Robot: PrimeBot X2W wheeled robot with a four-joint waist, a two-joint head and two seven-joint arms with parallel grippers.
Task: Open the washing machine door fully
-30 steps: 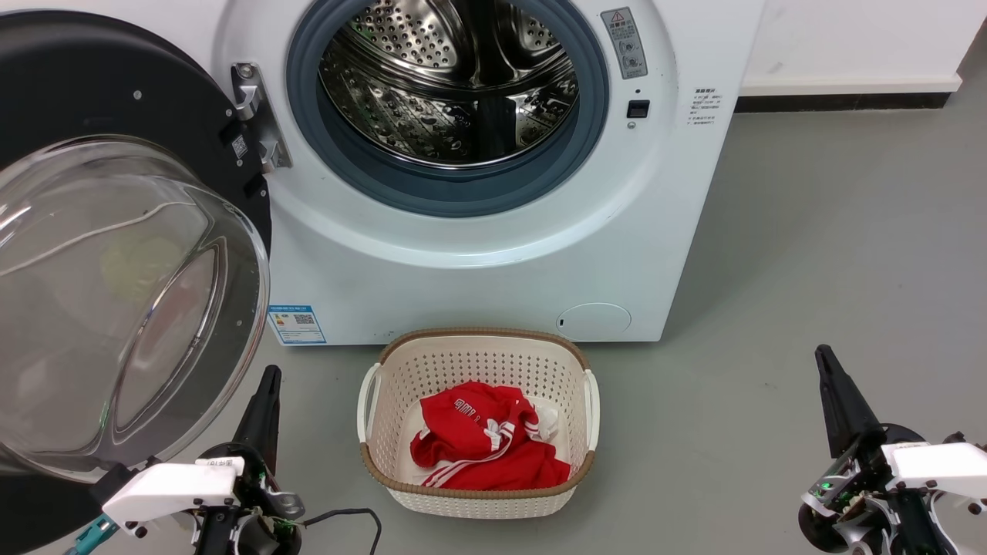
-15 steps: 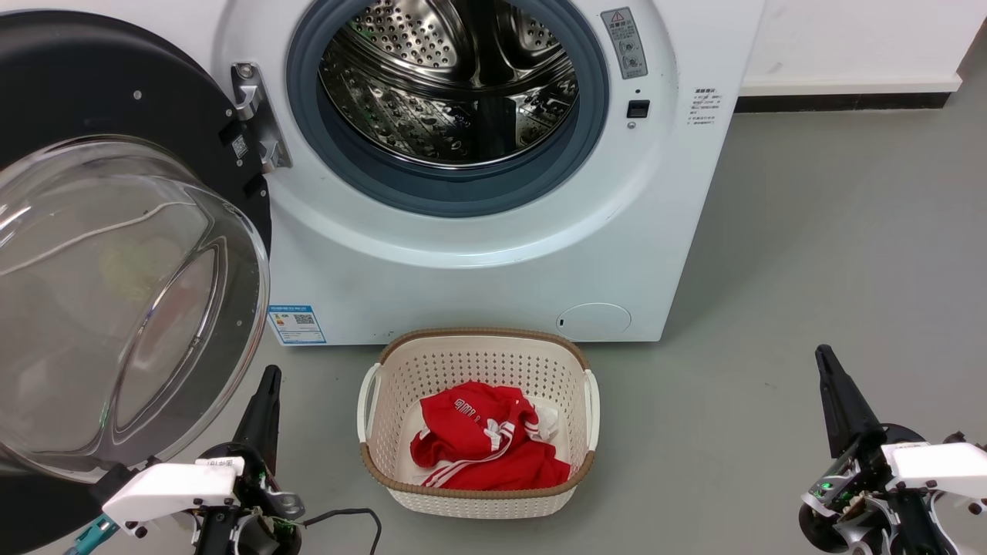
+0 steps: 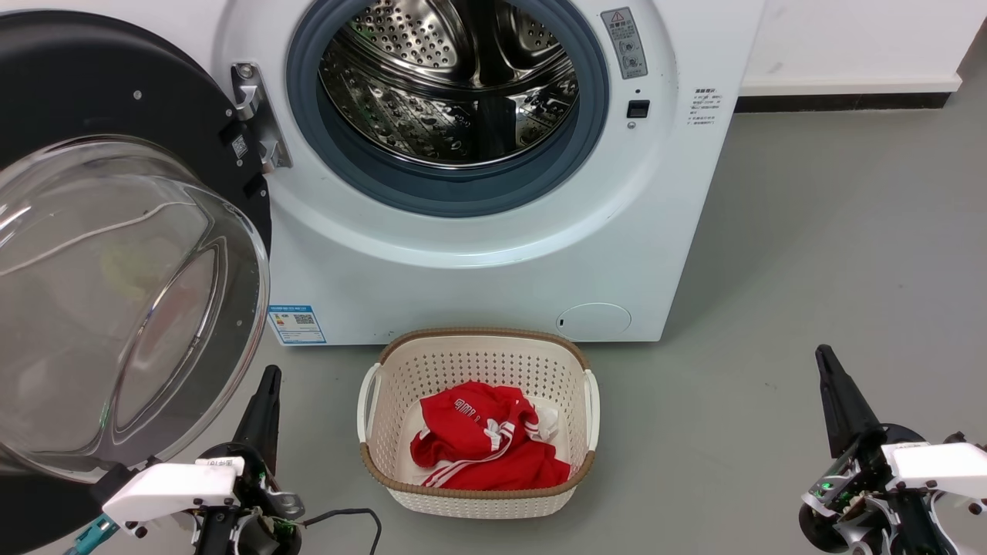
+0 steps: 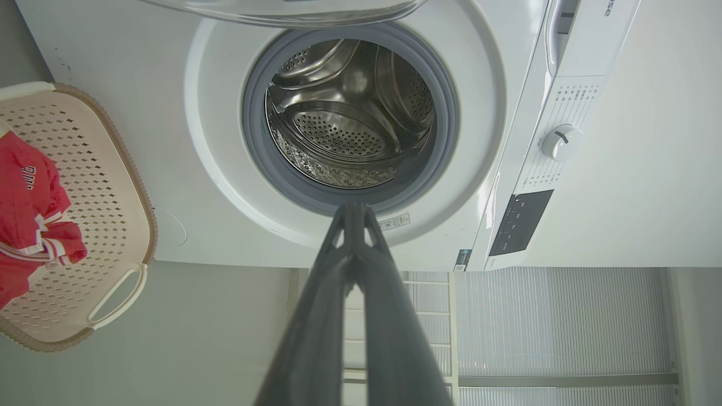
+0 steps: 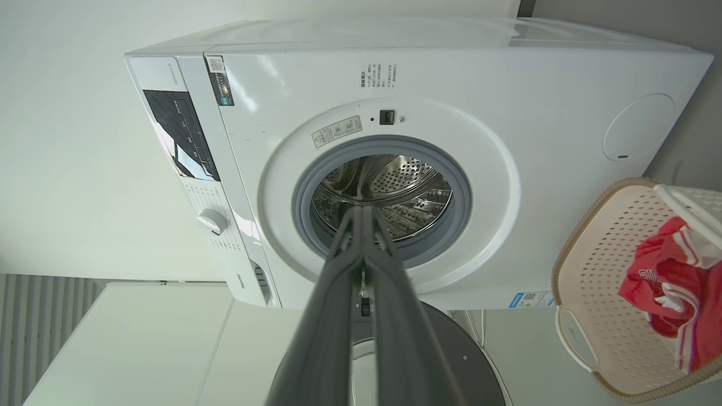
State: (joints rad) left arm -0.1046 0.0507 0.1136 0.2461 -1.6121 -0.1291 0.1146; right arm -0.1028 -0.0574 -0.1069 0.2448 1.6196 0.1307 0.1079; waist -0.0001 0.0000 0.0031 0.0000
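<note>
While the door (image 3: 116,270) stands swung wide open, the left claw (image 3: 268,383) and the right claw (image 3: 826,361) — both pinched together — point toward the drum (image 3: 455,77).

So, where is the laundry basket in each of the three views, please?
Head view: laundry basket at bottom centre, in front of the washing machine.
Left wrist view: basket at the left edge, partly cut off.
Right wrist view: basket at the lower right edge.
Shared landmark: the steel drum opening.
</note>
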